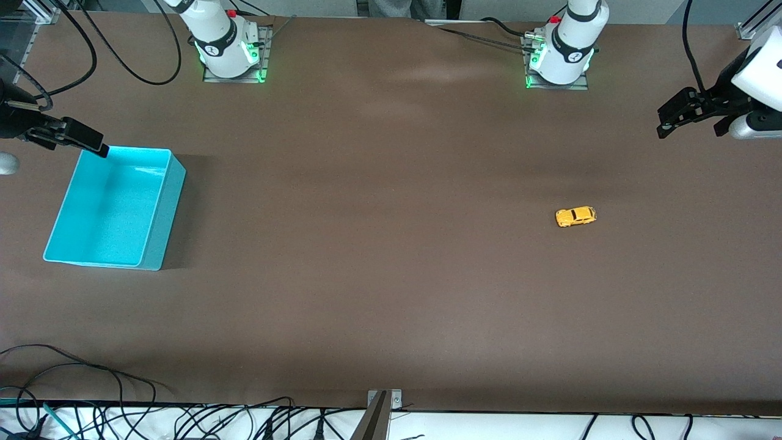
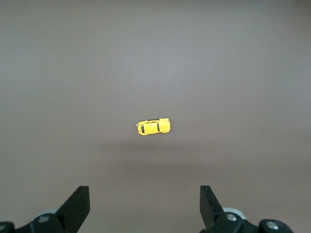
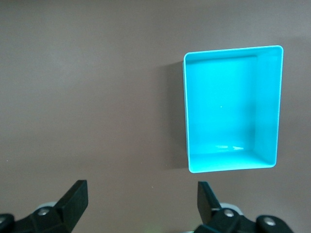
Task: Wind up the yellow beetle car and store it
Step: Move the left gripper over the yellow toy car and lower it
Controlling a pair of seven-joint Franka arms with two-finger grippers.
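The yellow beetle car [image 1: 575, 216] stands on its wheels on the brown table toward the left arm's end. It also shows in the left wrist view [image 2: 153, 126], well apart from the fingers. My left gripper [image 1: 687, 125] [image 2: 145, 204] is open and empty, up in the air over the table at the left arm's end. The turquoise bin [image 1: 165, 214] sits empty toward the right arm's end and shows in the right wrist view [image 3: 184, 111]. My right gripper [image 1: 85, 142] [image 3: 142, 201] is open and empty, up over the table beside the bin's corner.
The two arm bases [image 1: 229, 49] [image 1: 559, 58] stand at the table's edge farthest from the front camera. Loose black cables [image 1: 91, 421] lie along the edge nearest that camera. A wide stretch of bare brown table [image 1: 379, 214] lies between the car and the bin.
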